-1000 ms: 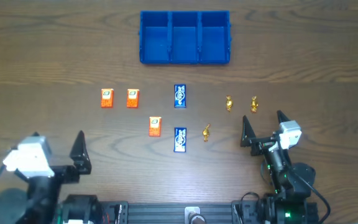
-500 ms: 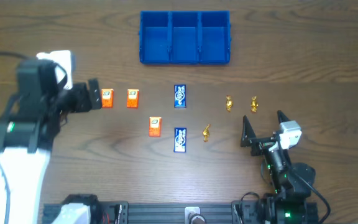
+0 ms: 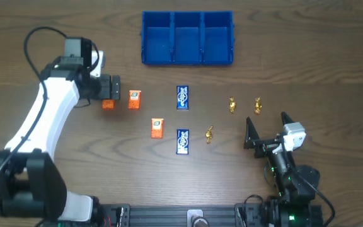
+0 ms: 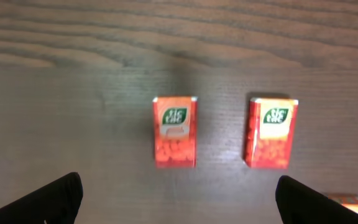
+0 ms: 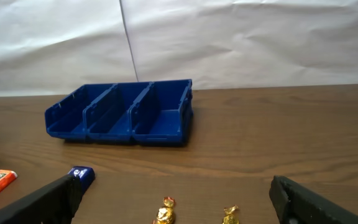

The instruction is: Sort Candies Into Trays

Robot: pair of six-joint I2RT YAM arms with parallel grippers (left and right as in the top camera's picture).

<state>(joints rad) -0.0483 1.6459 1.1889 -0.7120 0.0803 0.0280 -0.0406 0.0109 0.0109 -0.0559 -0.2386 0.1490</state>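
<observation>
Your left gripper (image 4: 179,198) spread wide, holding nothing, over orange rectangular candy box (image 4: 174,132); right gripper (image 5: 176,200) likewise, 4 o'clock on desk (image 3: 333,69).

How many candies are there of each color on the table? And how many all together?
Orange boxes: 3
Blue packets: 2
Gold wrapped candies: 3
Total: 8
</observation>
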